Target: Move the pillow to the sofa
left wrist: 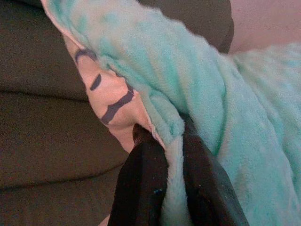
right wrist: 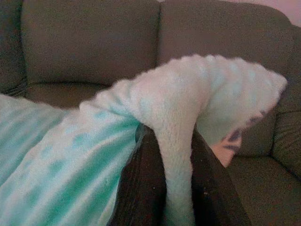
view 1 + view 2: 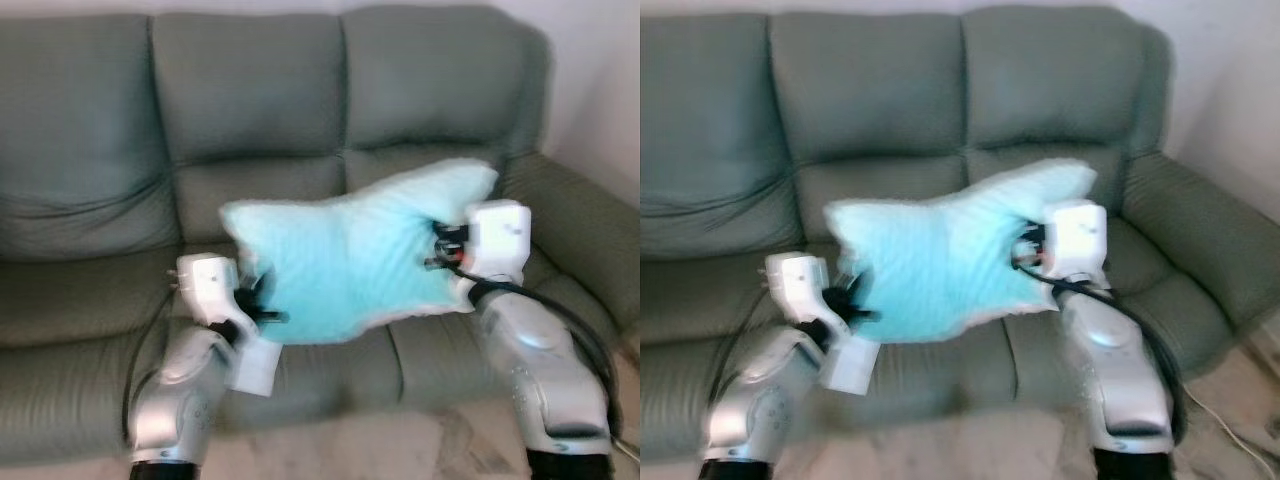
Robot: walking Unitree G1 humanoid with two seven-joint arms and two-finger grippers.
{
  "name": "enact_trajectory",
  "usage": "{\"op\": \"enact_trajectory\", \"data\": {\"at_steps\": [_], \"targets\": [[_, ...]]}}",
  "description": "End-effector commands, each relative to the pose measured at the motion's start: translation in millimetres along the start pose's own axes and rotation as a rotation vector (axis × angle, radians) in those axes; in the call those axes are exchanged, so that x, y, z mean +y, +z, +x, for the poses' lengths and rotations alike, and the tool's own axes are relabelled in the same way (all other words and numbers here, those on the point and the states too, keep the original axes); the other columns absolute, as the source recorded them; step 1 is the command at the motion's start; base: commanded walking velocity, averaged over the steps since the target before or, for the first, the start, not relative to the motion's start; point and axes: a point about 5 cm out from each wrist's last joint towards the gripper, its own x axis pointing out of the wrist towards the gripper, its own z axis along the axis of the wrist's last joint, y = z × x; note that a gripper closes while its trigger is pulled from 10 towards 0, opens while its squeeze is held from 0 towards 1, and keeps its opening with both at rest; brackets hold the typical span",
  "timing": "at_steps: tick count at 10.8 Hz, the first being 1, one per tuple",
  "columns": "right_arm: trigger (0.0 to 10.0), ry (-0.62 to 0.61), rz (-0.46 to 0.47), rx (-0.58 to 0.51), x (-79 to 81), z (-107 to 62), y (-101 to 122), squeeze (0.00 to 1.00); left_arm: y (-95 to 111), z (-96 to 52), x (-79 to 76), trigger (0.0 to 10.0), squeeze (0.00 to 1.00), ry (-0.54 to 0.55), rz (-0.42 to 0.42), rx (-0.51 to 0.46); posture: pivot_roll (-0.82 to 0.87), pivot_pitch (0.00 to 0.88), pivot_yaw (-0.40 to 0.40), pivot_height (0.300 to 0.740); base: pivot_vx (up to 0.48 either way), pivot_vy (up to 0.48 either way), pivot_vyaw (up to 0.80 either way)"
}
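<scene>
Left gripper [image 3: 262, 312] pinches lower left edge of turquoise pillow [image 3: 350, 260], fabric fold squeezed between black fingers [image 1: 141, 188]. Pillow hangs in air between both arms, above seat of grey-green sofa [image 3: 90, 200], not resting on it. Right gripper [image 3: 440, 250] clamps pillow's upper right corner, plush bunched between fingers [image 2: 141, 188].

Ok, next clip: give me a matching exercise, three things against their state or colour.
Things:
1. pillow
2. sofa
3. left gripper

States:
A. grey-green, three seats
B. shut on a fold of plush
C. turquoise, held in the air between both arms, in front of the sofa

Pairs: 1-C, 2-A, 3-B
</scene>
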Motion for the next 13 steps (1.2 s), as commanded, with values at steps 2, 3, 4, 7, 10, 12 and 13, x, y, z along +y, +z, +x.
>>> {"op": "enact_trajectory", "data": {"at_steps": [2, 3, 4, 7, 10, 12, 13], "targets": [[10.0, 0.032, 0.007, -0.042, 8.2, 1.5, 9.5, 0.0, 5.7, -1.9, 6.2, 10.0, 0.0, 0.027, 0.028, -0.012, -0.24, 0.044, -0.05, 0.74, 0.144, 0.18, 0.0], [10.0, 0.034, 0.008, -0.04, 8.5, 1.6, 9.2, 0.0, 5.7, -1.8, 6.3, 10.0, 0.0, 0.025, 0.03, -0.011, -0.24, 0.043, -0.049, 0.74, 0.0, 0.0, 0.0], [10.0, 0.037, 0.01, -0.039, 9.0, 1.8, 8.8, 0.0, 5.7, -1.8, 6.0, 10.0, 0.0, 0.024, 0.026, -0.012, -0.24, 0.041, -0.047, 0.74, 0.0, 0.0, 0.0], [10.0, 0.036, 0.016, -0.034, 10.4, 1.2, 6.9, 0.0, 4.5, -1.5, 12.2, 10.0, 0.0, 0.076, 0.068, -0.002, -0.23, 0.045, -0.043, 0.74, 0.0, 0.0, 0.0], [10.0, 0.026, 0.016, -0.022, 10.3, 0.7, 4.0, 0.0, -1.0, -2.7, 12.7, 10.0, 0.0, 0.074, 0.071, 0.013, -0.23, 0.051, -0.042, 0.74, 0.0, 0.0, 0.0], [10.0, 0.008, 0.02, -0.009, 7.5, 0.5, 1.9, 0.0, -2.8, -0.5, 9.0, 10.0, 0.0, 0.058, 0.066, 0.015, -0.23, 0.051, -0.041, 0.74, 0.0, 0.0, -0.3], [10.0, 0.0, 0.022, -0.006, 6.1, 0.0, 1.2, 0.0, -3.3, 0.2, 7.9, 10.0, 0.0, 0.053, 0.067, 0.016, -0.24, 0.054, -0.038, 0.74, 0.0, 0.0, -0.68]]}}
